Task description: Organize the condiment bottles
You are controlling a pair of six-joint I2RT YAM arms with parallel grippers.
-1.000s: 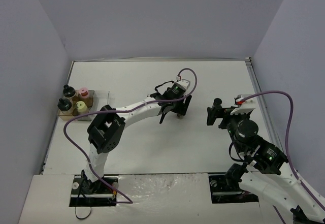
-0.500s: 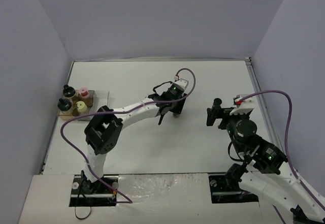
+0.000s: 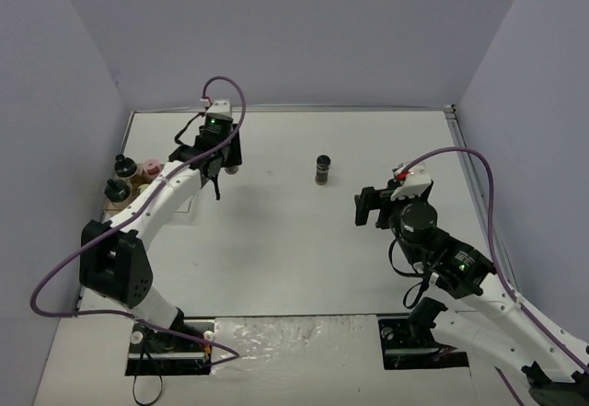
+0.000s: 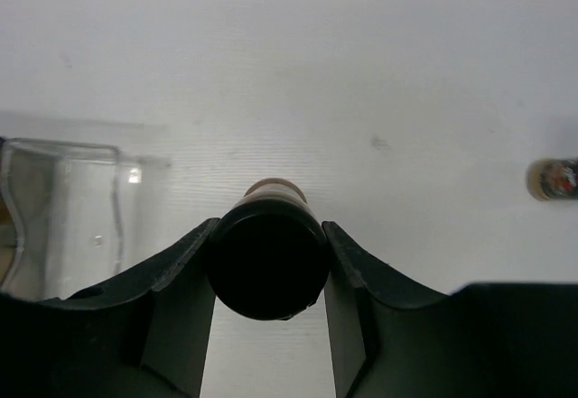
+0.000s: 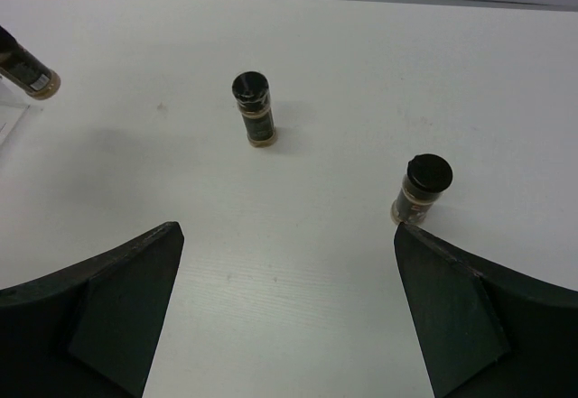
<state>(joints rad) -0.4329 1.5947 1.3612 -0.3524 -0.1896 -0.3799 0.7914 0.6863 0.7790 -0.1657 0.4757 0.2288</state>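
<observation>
left gripper [image 4: 268, 236] clenched on 1 black-capped jar [image 4: 268, 267], fingers [image 4: 176, 281] pressed on both sides of the cap, tan contents showing under it. Held jar is just beside the edge of the clear tray [image 4: 59, 148], toward the far-left of the table [image 3: 276, 259]; its base is off the surface

right gripper [image 5: 287, 236] released, jaws wide apart, nothing between them, hanging over the right-middle of the table

jar count, top view:
- tray: 4 visible, 2 black caps [image 3: 121, 162] [image 3: 117, 188], 1 pink cap [image 3: 147, 167] and 1 partly hidden yellow cap; the left arm [image 3: 166, 194] crosses over the tray, so what's under it can't be counted
- open table: 1 black-capped jar [image 3: 322, 168] upright, mid-table, well apart from the tray and both grippers

right wrist view:
- 2 black-capped jars upright on the table, one farther [image 5: 253, 109], one nearer and to the right [image 5: 423, 186], apart from each other
- 1 more black-capped jar [image 5: 32, 73] at the top-left edge, looks tilted, tan contents; can't tell if it's the held one

left wrist view: 1 jar [image 4: 553, 179] at the right edge, well apart from the held one

arms: 2, grippers: 2, tray: 1
</observation>
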